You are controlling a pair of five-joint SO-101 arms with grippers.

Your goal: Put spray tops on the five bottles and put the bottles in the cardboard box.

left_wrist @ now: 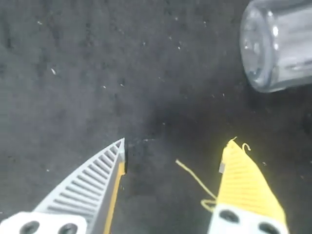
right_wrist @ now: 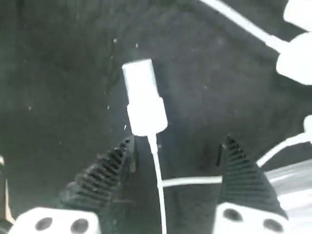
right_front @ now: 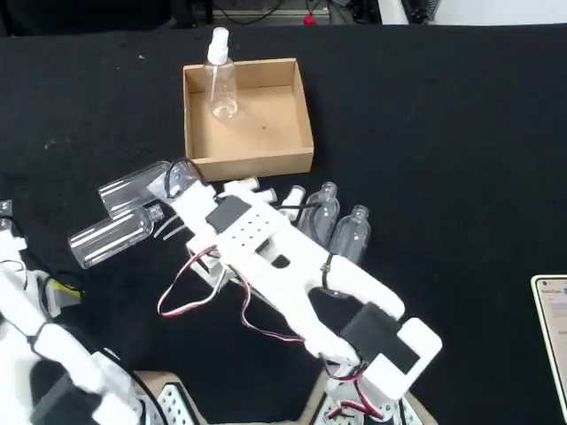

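Observation:
A capped clear bottle (right_front: 220, 84) stands in the cardboard box (right_front: 301, 133). Two uncapped bottles (right_front: 133, 190) (right_front: 111, 239) lie on the black cloth, left of the box's front. Two more uncapped bottles (right_front: 326, 211) (right_front: 354, 232) lie in front of the box. Loose white spray tops (right_front: 241, 187) (right_front: 292, 195) lie between them. My right gripper (right_wrist: 175, 146) (right_front: 197, 200) is open over one spray top (right_wrist: 144, 105), whose thin tube runs between the fingers. My left gripper (left_wrist: 173, 156) is open above bare cloth, with a lying bottle's base (left_wrist: 278, 44) nearby.
My right arm (right_front: 301, 266) stretches diagonally over the middle of the table with red and white wires hanging from it. More spray tops (right_wrist: 297, 58) lie beyond the right gripper. A phone or tablet sits at the right edge.

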